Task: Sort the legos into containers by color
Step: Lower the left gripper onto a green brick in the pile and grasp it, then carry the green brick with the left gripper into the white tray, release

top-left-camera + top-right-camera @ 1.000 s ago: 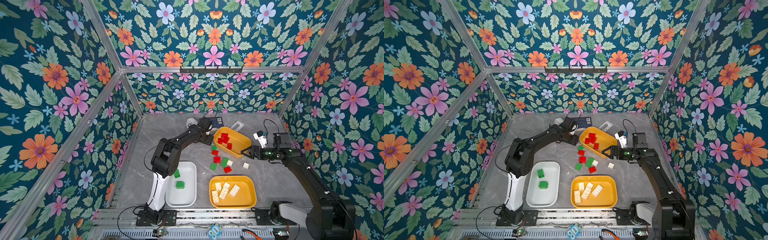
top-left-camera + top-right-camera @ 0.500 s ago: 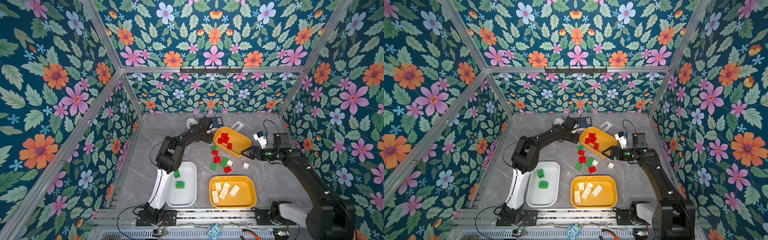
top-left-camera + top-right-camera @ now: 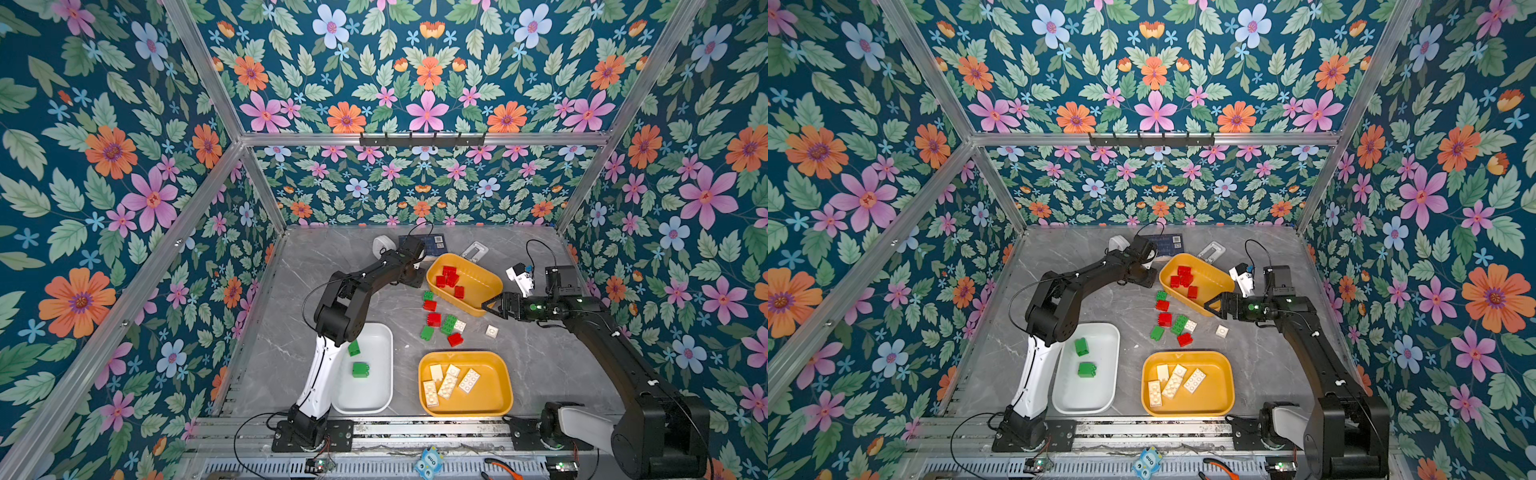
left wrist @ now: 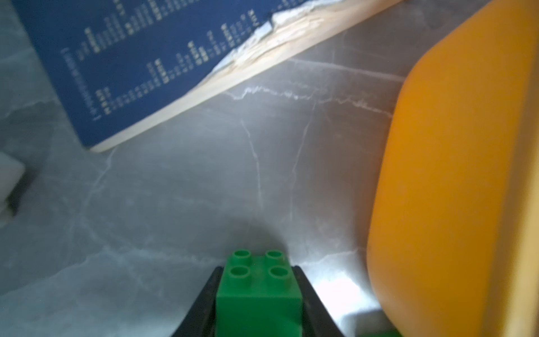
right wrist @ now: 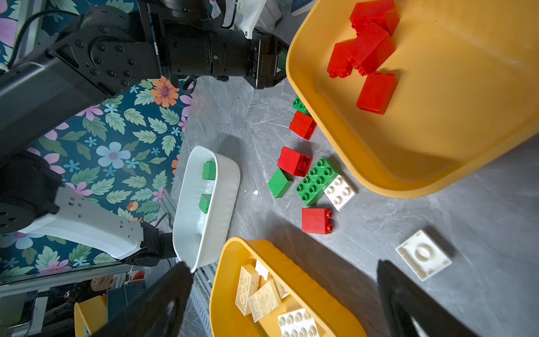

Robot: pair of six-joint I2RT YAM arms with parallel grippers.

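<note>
One green brick [image 4: 258,303] just clamped in my left gripper [image 4: 256,270], yellow tub [image 4: 452,175] beside it; white tub [image 3: 370,399] likely next.

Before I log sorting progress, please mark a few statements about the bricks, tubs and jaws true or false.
1. The left jaws are shut on a small green studded plastic brick. True.
2. The white rounded plastic tub holds red bricks. False: it holds two green bricks.
3. The nearer mustard-yellow plastic tub holds only cream-white bricks. True.
4. The right jaws grip a cream-white brick. False: they stand open and empty.
</note>
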